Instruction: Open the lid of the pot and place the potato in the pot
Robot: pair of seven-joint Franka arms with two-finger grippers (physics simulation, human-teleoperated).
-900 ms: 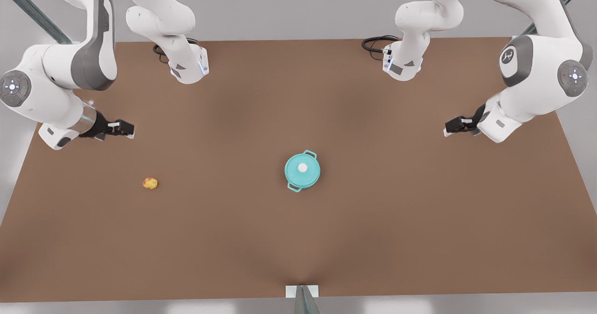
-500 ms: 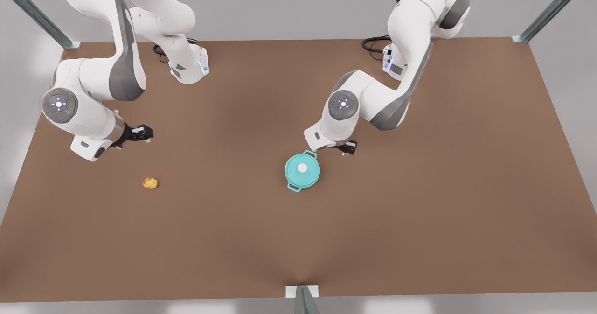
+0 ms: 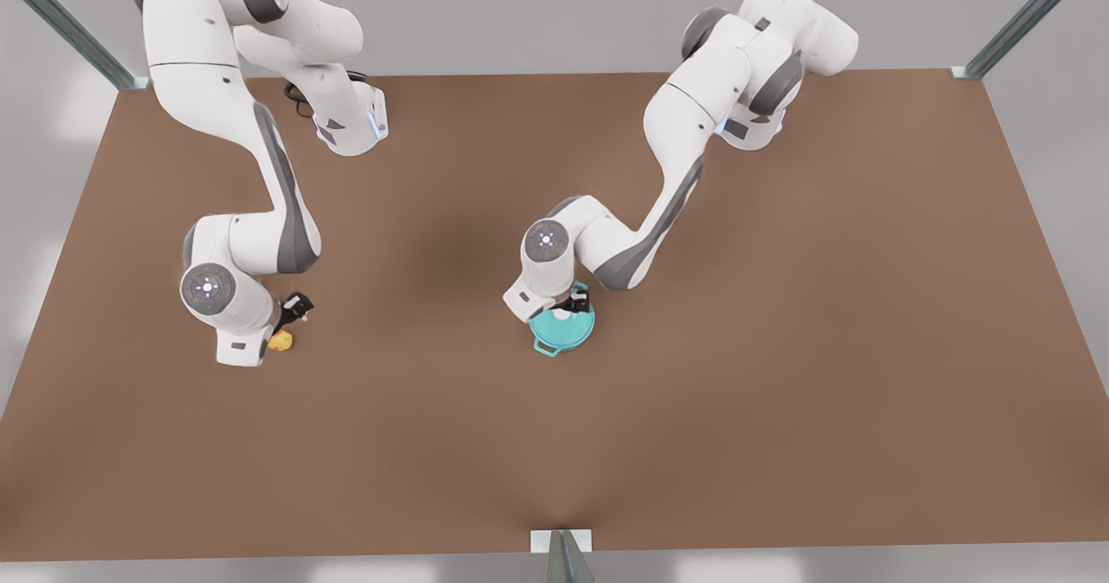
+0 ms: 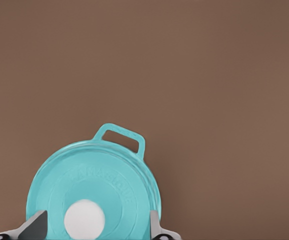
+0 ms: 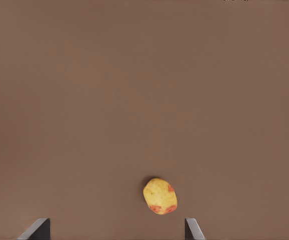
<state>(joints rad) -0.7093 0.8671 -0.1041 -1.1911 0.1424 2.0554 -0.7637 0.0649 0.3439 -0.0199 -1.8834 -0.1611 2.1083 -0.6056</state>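
Observation:
The teal pot lid (image 3: 565, 332) with its white knob (image 4: 84, 219) sits on the teal pot (image 3: 545, 348) near the table's middle; one loop handle (image 4: 119, 137) sticks out past the lid. My left gripper (image 3: 573, 302) hovers over the lid, open, its fingertips (image 4: 36, 227) on either side of the knob, apart from it. The potato (image 3: 281, 340), yellow-orange with red spots, lies on the table toward the front view's left. My right gripper (image 3: 296, 309) hangs just above it, open, and the potato (image 5: 160, 196) lies a little ahead of the fingers (image 5: 192, 229).
Bare brown table (image 3: 780, 375) spreads around both things. The two arm bases (image 3: 351, 124) stand at the far edge with black cables. A metal post (image 3: 563, 557) stands at the near edge's middle.
Both arms swung in from the sides and came down: the left gripper moved over the pot lid, the right gripper moved down to the potato. Pot, lid and potato stayed put.

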